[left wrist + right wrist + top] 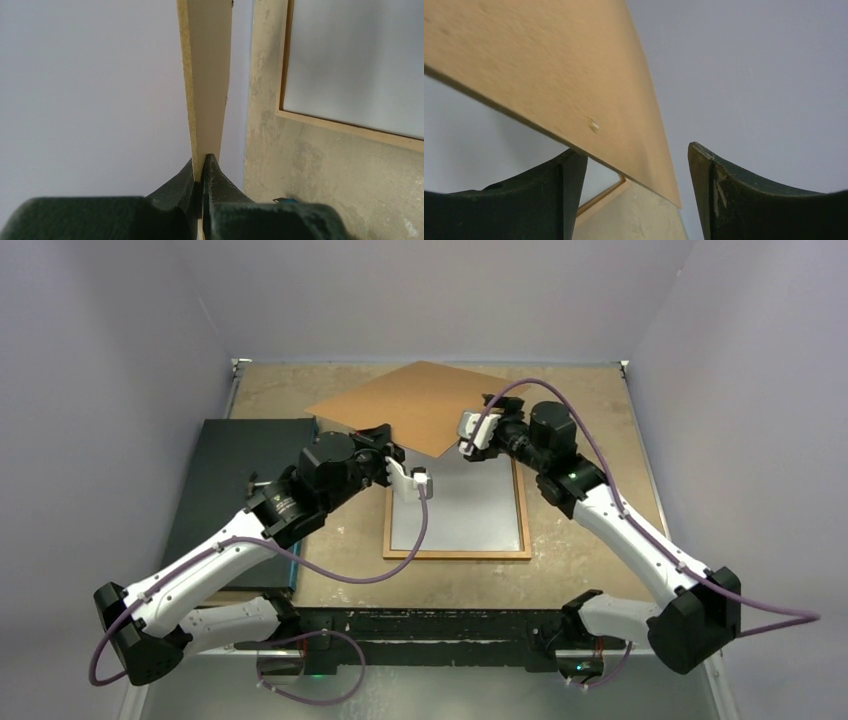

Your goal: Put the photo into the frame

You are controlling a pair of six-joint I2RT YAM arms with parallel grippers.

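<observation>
Ok, room check: back wall (420, 290) at 12 o'clock, plain pale lilac-grey. Left wall (90, 390) at 9 and right wall (740, 390) at 3, same colour, boxing the table (570, 570) in on 3 sides. Table top is tan, scuffed, blotchy w/ paler patches. Black rail (440, 625) runs along its 6 o'clock edge. Light's soft and even, shadows faint.

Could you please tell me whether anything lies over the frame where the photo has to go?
Yes: the brown backing board, clamped in the left gripper and raised at a tilt, overhangs the far end of the frame. The rest of the frame is uncovered.
</observation>
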